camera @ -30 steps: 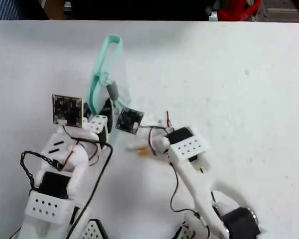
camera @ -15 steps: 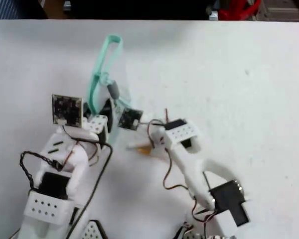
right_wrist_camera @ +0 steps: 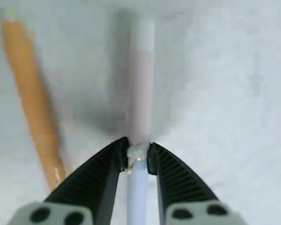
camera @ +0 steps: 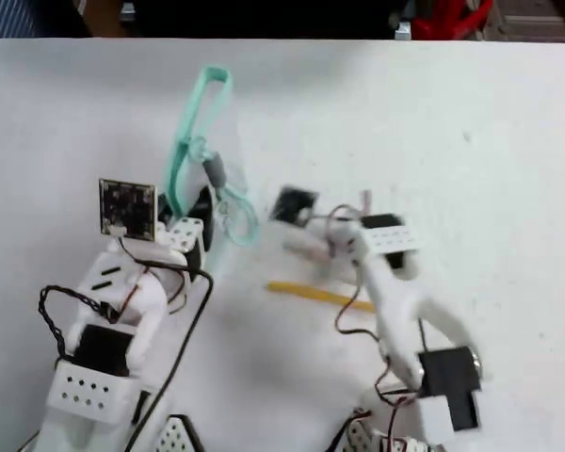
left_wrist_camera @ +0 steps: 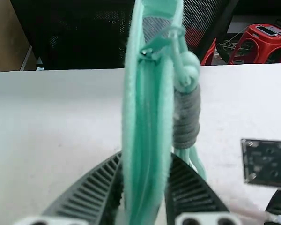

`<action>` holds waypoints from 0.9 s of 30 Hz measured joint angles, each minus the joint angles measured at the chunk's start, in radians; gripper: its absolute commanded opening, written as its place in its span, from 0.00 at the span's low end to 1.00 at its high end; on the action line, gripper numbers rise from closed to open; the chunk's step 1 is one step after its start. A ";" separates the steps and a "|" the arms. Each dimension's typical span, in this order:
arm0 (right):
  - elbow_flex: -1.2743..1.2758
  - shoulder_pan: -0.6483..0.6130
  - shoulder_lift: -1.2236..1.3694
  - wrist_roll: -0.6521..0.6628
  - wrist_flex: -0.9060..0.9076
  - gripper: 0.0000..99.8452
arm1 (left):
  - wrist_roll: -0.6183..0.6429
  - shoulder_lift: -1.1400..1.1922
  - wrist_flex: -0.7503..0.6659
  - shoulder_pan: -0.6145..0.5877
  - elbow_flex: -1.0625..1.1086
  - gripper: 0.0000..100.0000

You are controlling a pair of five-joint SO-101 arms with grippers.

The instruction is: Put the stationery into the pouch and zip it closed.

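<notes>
Left gripper (left_wrist_camera: 143, 161) clamps the pouch (left_wrist_camera: 147, 108); right gripper (right_wrist_camera: 138, 149) pinches a pen (right_wrist_camera: 141, 79).
The left wrist view shows the jaws pressed on the teal pouch's zipper edge. The high view shows it standing on edge left of the desk's (camera: 471, 141) middle, its tip near the far edge. The yellow pencil (camera: 320, 295) lies mid-desk beside the pen, well apart from the right edge.

Mint-green pouch (left_wrist_camera: 147, 140), orange pencil (right_wrist_camera: 35, 103), pale pink pen (right_wrist_camera: 140, 93).
</notes>
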 measured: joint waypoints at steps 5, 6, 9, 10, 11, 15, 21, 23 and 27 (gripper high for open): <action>0.000 0.046 -0.210 -0.106 0.031 0.02 | 0.000 0.000 0.000 0.000 0.000 0.12; 0.000 0.048 -0.262 -0.147 0.032 0.02 | 0.000 0.000 0.000 0.000 0.000 0.12; -0.040 0.041 -0.402 -0.287 0.051 0.02 | 0.000 0.000 0.000 0.000 0.000 0.12; -0.074 0.037 -0.440 -0.339 0.068 0.02 | 0.000 0.000 0.000 0.000 0.000 0.12; -0.117 0.029 -0.468 -0.394 0.089 0.02 | 0.000 0.000 0.000 0.000 0.000 0.12; -0.385 -0.038 -0.494 -0.628 0.206 0.02 | 0.000 0.000 0.000 0.000 0.000 0.12; -0.890 -0.241 -0.364 -0.848 0.331 0.02 | 0.000 0.000 0.000 0.000 0.000 0.12; -1.033 -0.304 -0.275 -0.896 0.333 0.02 | 0.000 0.000 0.000 0.000 0.000 0.12; -1.229 -0.361 -0.095 -0.987 0.242 0.02 | 0.000 0.000 0.000 0.000 0.000 0.12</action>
